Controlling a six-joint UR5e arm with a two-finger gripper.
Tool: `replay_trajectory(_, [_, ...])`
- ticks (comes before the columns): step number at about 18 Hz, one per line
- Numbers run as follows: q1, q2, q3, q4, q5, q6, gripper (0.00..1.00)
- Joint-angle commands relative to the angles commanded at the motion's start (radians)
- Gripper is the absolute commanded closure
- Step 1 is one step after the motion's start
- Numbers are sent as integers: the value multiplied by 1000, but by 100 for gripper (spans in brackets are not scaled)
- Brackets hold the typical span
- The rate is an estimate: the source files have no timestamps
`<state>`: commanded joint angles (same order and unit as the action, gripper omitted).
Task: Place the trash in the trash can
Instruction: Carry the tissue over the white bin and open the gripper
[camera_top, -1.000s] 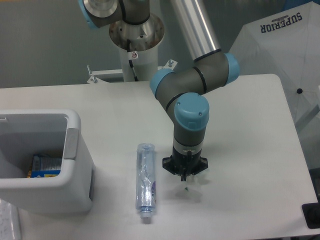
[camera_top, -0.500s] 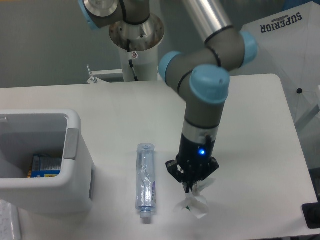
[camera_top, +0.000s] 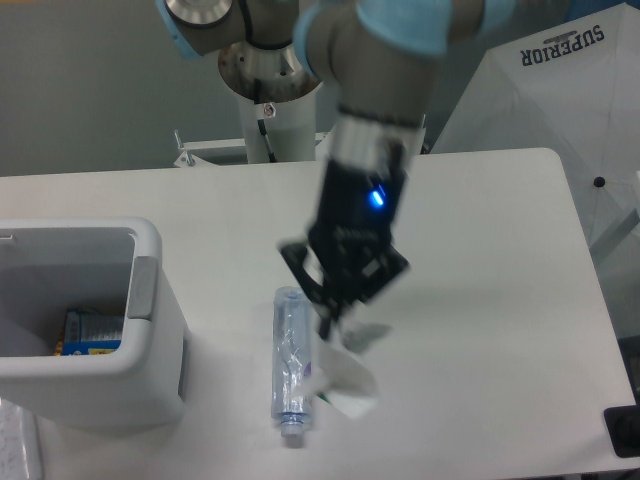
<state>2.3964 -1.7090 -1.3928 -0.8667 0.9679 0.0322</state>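
A: Wrapper (camera_top: 340, 372) where?
B: Crumpled, white, translucent, dangling under the gripper (camera_top: 327, 322), fingers pinched on its top, lifted off the white table (camera_top: 480, 260).
A: Bottle (camera_top: 290, 365)?
B: Crushed clear plastic, bluish label, lying flat just left of the gripper.
A: Trash can (camera_top: 90, 330)?
B: Boxy pale plastic, rounded corners, well left, something blue inside.

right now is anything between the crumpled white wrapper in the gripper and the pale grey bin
The crumpled white translucent wrapper hangs from the gripper above the table. Only the crushed clear plastic bottle lies flat below the route to the boxy pale grey-white bin.
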Motion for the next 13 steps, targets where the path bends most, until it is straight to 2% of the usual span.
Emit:
replay_trajectory(3, [-66,26,-2,0,0,2,97])
replay_trajectory(6, [-132,22,8,0,0,0,96])
replay_trajectory(8, [-208,6,-6,0,2,5,96])
replay_trajectory(13, [-266,-1,-63,2,9,9,95])
